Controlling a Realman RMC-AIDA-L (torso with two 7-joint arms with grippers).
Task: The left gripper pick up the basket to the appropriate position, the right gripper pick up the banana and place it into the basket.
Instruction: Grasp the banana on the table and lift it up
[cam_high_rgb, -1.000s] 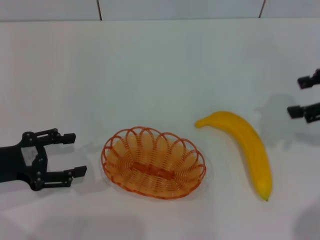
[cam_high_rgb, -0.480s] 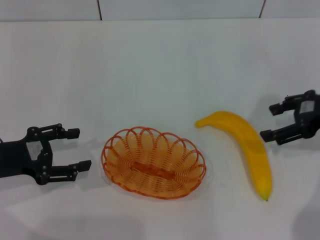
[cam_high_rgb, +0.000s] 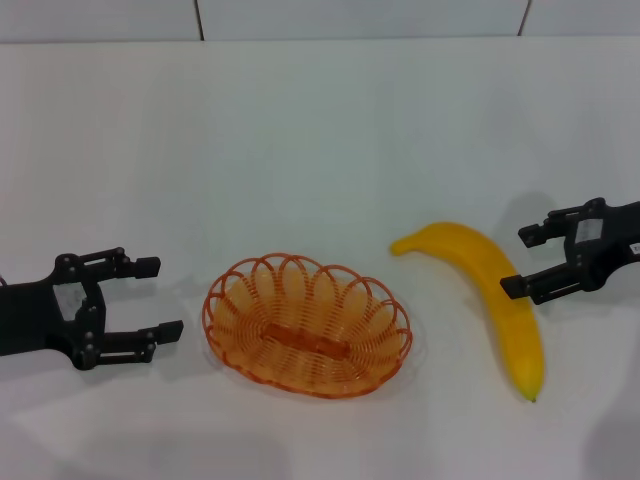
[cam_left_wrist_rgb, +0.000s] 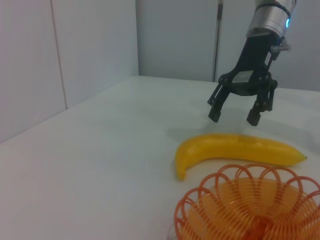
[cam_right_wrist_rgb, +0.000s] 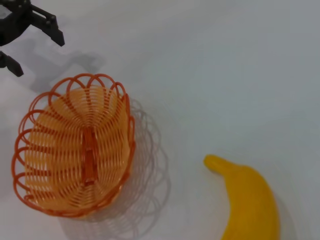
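My left tool (cam_high_rgb: 160, 297) sits at the lower left of the head view, low over the white desk (cam_high_rgb: 320, 140), its two black fingers spread wide and pointing toward the basket (cam_high_rgb: 307, 325), with a clear gap of bare desk between the fingertips and the basket's looped rim. It holds nothing. The orange wire basket rests flat on the desk in the lower middle of the head view, empty, its woven base showing through; in the right wrist view it fills the lower left of the frame (cam_right_wrist_rgb: 75, 150), and my left tool (cam_right_wrist_rgb: 30, 35) shows in the upper left corner there, apart from the rim. The banana (cam_high_rgb: 490, 295) lies on the desk to the right of the basket in the head view, well clear of it, curving from a tip near the middle of the frame down to a tip at the lower right. My right tool (cam_high_rgb: 520, 262) is at the right edge of the head view, fingers wide apart, reaching in over the banana's outer side; one fingertip overlaps the banana's edge in that view. In the left wrist view my right tool (cam_left_wrist_rgb: 235, 115) hangs in the upper right with its fingers pointing down above the banana (cam_left_wrist_rgb: 235, 150), a gap visible between fingertips and fruit, so it grips nothing.
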